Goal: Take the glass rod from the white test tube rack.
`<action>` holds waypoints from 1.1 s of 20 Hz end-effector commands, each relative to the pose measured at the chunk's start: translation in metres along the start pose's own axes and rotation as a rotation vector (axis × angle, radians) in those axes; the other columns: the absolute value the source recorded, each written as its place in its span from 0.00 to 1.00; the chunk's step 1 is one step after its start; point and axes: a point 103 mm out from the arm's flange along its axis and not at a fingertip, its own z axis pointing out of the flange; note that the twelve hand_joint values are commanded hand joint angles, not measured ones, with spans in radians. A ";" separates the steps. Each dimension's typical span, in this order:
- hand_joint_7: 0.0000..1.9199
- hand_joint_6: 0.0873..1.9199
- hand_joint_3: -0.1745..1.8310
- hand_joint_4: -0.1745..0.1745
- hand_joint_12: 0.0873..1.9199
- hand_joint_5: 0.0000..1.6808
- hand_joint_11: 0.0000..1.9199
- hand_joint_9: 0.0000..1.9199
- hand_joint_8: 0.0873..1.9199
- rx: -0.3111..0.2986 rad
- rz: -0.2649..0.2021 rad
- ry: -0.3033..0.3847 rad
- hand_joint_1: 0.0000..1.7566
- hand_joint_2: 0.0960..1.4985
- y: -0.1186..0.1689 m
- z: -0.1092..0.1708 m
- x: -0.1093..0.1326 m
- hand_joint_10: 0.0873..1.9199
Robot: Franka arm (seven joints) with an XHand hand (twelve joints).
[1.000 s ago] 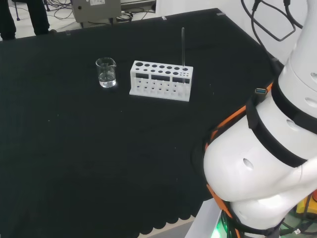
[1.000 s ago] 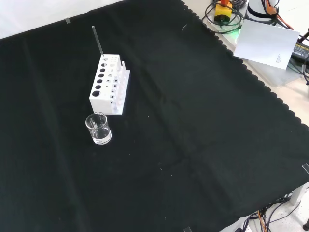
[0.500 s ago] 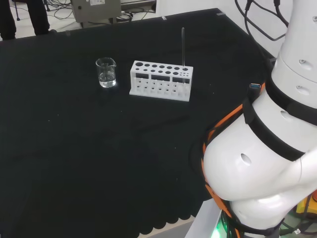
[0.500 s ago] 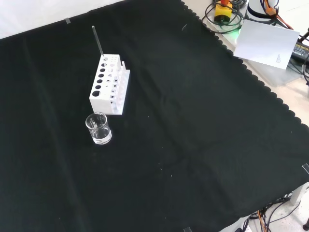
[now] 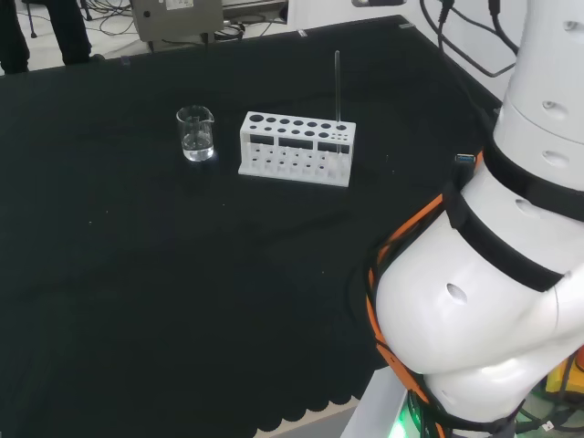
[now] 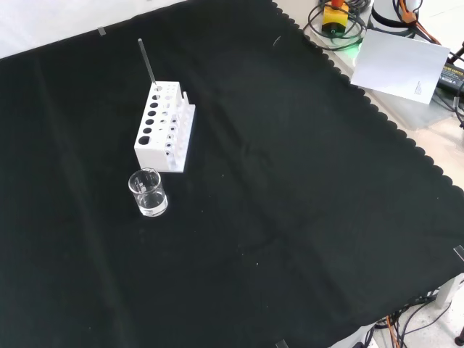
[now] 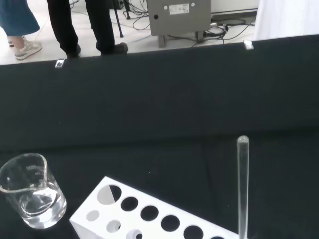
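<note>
Head view, left to right: small glass beaker (image 5: 195,133), a little clear liquid inside; white test tube rack (image 5: 297,148) just beside it; glass rod (image 5: 337,88) upright in the rack's right-end hole. Finger state: cannot tell.

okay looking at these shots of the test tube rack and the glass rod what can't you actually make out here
- Thin clear glass rod: in the wrist view its lower end and the hole holding it are cut off by the picture's edge.
- White plastic test tube rack: in the head view the rod's hole at the rack's right end is too small to tell its row.
- Small clear glass beaker: which liquid it holds is unclear, since clear liquids look alike.
</note>
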 end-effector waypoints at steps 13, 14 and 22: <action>0.37 0.50 0.35 0.00 0.67 0.19 0.46 0.51 0.56 0.043 0.026 0.015 0.40 0.56 0.010 0.042 -0.041 0.61; 0.37 0.50 0.35 0.00 0.67 0.20 0.47 0.51 0.56 0.045 0.025 0.016 0.40 0.56 0.010 0.045 -0.042 0.61; 0.40 0.52 0.35 0.00 0.67 0.23 0.54 0.56 0.57 0.057 0.018 0.030 0.41 0.56 0.010 0.060 -0.043 0.63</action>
